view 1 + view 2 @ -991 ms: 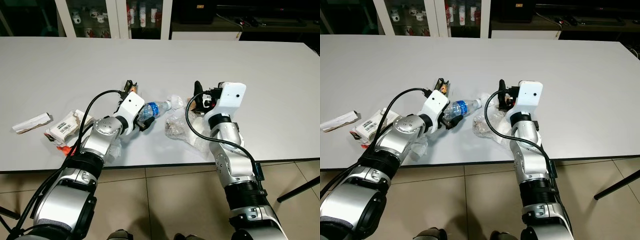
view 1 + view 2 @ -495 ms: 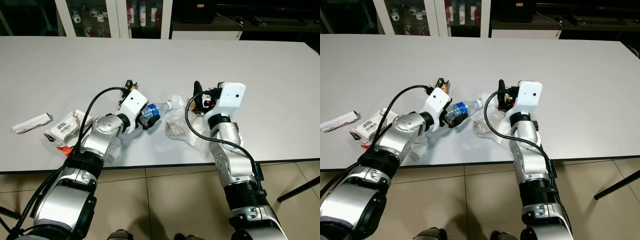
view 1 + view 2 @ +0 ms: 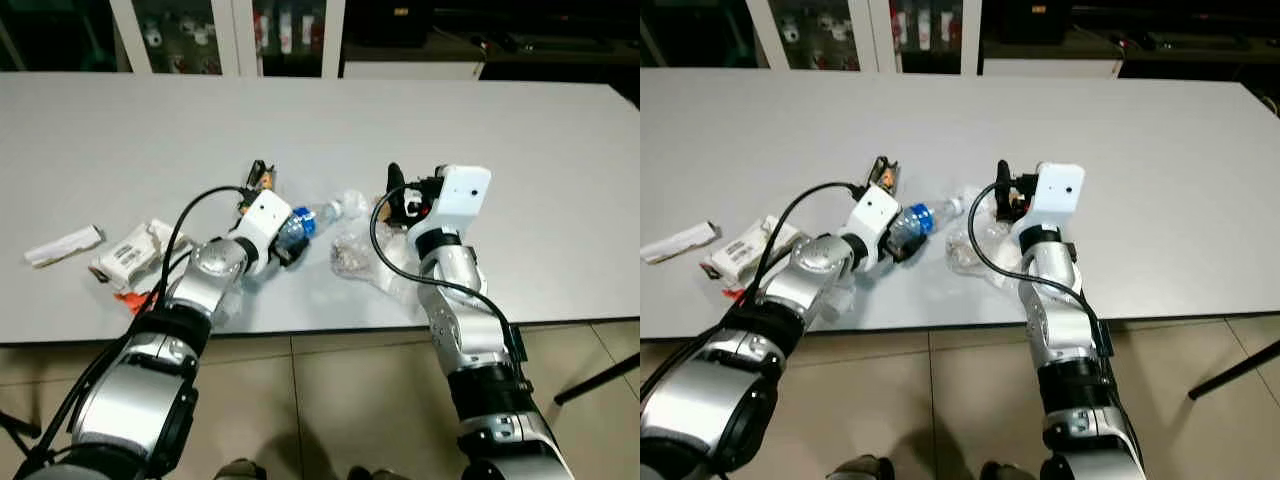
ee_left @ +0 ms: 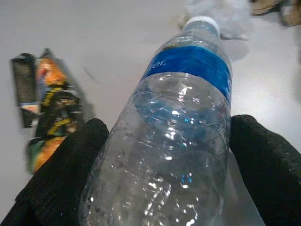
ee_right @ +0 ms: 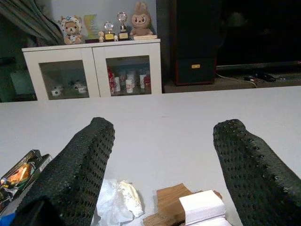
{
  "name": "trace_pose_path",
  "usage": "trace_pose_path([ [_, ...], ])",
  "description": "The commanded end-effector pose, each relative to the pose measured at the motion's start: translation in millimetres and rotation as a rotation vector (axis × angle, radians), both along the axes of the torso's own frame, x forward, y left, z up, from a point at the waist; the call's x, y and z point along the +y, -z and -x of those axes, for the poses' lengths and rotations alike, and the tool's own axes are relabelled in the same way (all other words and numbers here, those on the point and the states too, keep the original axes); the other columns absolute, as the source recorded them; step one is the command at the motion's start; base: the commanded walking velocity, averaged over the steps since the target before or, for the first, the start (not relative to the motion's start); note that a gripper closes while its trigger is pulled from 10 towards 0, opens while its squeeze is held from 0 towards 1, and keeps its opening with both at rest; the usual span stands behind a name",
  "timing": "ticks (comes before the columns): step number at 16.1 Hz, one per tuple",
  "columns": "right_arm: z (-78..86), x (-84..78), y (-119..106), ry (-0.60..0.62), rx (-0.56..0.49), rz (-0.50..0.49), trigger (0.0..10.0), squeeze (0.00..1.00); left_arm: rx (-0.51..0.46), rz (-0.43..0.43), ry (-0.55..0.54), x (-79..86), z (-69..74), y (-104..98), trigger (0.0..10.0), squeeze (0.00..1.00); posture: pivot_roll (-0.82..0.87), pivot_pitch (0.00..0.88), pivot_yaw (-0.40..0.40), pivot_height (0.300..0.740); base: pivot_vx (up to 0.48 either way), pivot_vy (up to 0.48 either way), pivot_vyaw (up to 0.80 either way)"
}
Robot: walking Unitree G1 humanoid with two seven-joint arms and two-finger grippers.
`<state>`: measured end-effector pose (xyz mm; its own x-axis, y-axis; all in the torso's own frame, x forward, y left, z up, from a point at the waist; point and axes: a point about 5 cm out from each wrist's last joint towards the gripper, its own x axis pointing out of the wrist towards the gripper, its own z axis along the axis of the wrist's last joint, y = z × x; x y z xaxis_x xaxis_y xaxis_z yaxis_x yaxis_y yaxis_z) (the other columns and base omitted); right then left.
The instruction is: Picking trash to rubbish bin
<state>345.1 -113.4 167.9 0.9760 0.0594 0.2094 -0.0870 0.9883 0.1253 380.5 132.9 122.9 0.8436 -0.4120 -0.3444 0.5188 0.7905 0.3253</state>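
Left tool [image 4: 160, 160] has its two black fingers clamped on either side of the clear plastic bottle [image 3: 308, 220], which lies on the white worktop [image 3: 320, 120] near the front edge, cap pointing toward the crumpled plastic wrap [image 3: 352, 250]. Grip sits around the lower body, which looks squashy, so I'd squeeze gently and lift straight up before swinging away, or it'll likely pop out. Snack wrapper [image 4: 47, 106] lies just beside it, so watch for dragging that. Right tool [image 5: 160, 160] hovers spread apart, holding nothing.
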Motion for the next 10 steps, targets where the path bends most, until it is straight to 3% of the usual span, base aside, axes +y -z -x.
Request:
trace_pose_path([
  [1,1.0,-2.6,-1.4,0.003,-0.001,-0.006,10.0,0.0,0.0,-0.017,-0.002,-7.4,-3.3,-4.1,10.0,0.0,0.0,0.064,-0.038,0.74,0.0,0.0,0.0],
  [7,2.5,-3.1,0.2,0.006,0.005,-0.005,10.0,0.0,-0.041,0.02,-0.033,-13.9,-6.7,-8.3,10.0,0.0,0.0,0.075,-0.039,0.74,0.0,0.0,0.0],
  [8,2.9,-2.8,0.4,0.007,0.006,-0.006,10.0,0.0,-0.043,0.027,-0.037,-14.3,-6.0,-7.1,0.0,0.0,0.0,0.079,-0.039,0.74,0.0,0.0,0.0],
  [10,3.0,-3.1,0.7,0.008,0.007,-0.007,10.0,0.0,-0.043,0.03,-0.045,-14.4,-5.5,-5.2,0.0,0.0,0.0,0.08,-0.039,0.74,0.0,0.0,0.0],
])
